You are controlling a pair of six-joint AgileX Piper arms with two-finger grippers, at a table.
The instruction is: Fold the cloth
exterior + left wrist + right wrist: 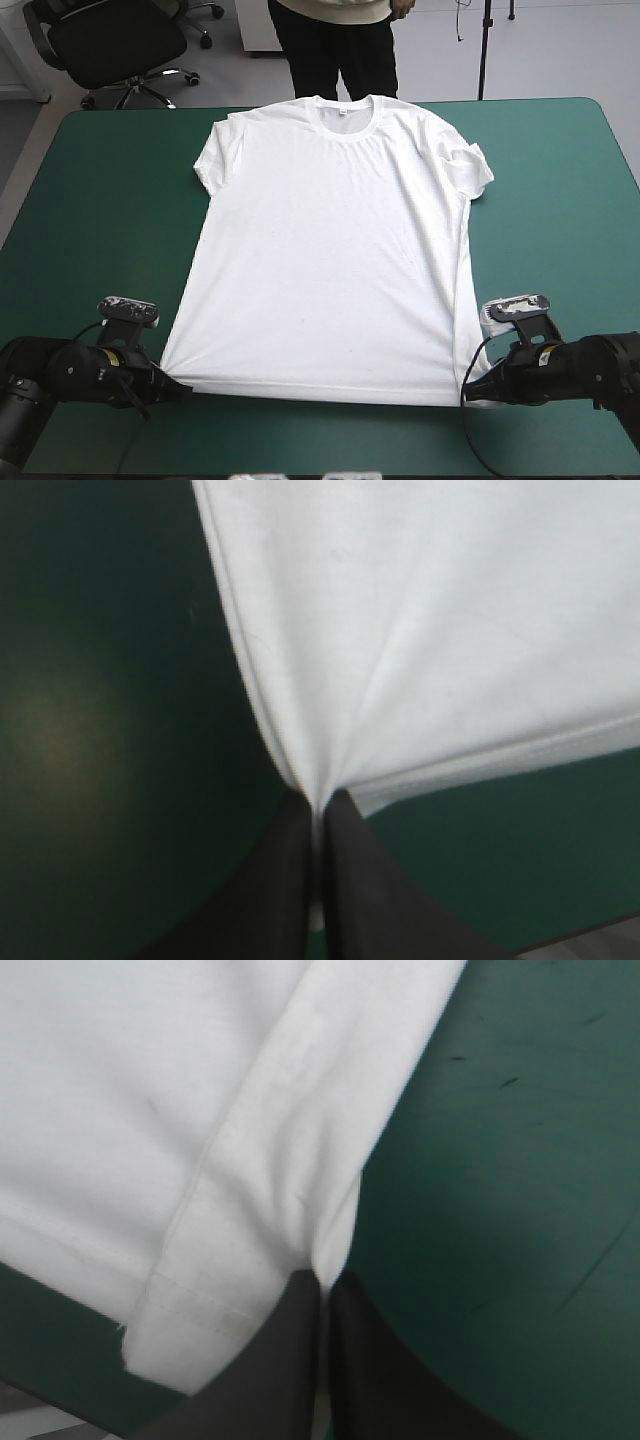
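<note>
High view: the left gripper [185, 391] is clamped on the near left hem corner of the T-shirt [330, 260], which is spread out with its near hem held up off the table [90, 210], collar toward the far edge. The right gripper [468, 392] is clamped on the near right corner.

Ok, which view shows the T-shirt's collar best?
The high view: the whole collar shows, lying flat. The wrist views show none of it, only the T-shirt's bottom corners pinched in the left hand and right hand.
</note>
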